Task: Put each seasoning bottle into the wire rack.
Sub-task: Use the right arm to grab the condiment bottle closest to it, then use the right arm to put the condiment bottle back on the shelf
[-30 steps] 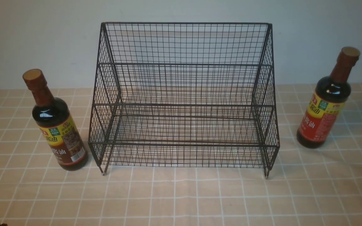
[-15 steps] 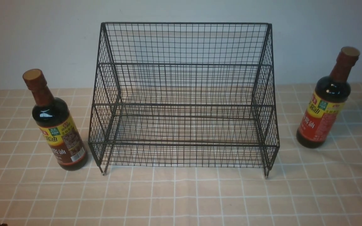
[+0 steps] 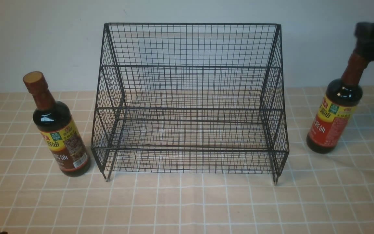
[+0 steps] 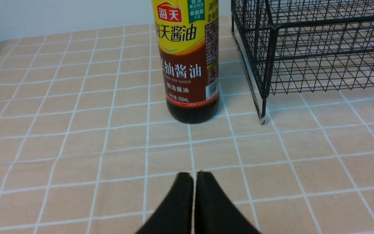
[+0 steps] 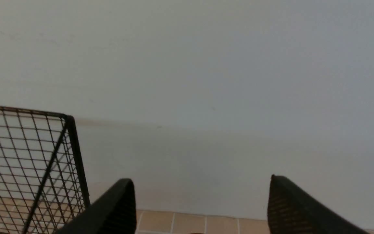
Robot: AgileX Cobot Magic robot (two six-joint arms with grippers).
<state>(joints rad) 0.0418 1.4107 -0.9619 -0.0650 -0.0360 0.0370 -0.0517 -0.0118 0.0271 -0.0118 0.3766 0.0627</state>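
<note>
The black wire rack [image 3: 190, 97] stands mid-table. The brownish-label seasoning bottle [image 3: 60, 136] stands upright left of it, the red-label bottle [image 3: 333, 123] upright on the right. My right gripper [image 3: 368, 42] hovers at the red-label bottle's cap and hides it. In the right wrist view this gripper [image 5: 201, 178] is wide open with wall and a strip of checked cloth between the fingers. My left gripper [image 4: 194, 175] is shut and empty, low over the cloth, with the brownish-label bottle [image 4: 188, 65] straight ahead and the rack's corner [image 4: 265, 65] beside it.
A peach checked cloth [image 3: 187, 201] covers the table. A pale wall [image 3: 44, 39] rises close behind the rack and bottles. The rack's top corner [image 5: 68, 130] shows beside my right fingers.
My right gripper has come into the front view at the top right and now covers the red-label bottle's cap. Bottles and rack have not moved.
</note>
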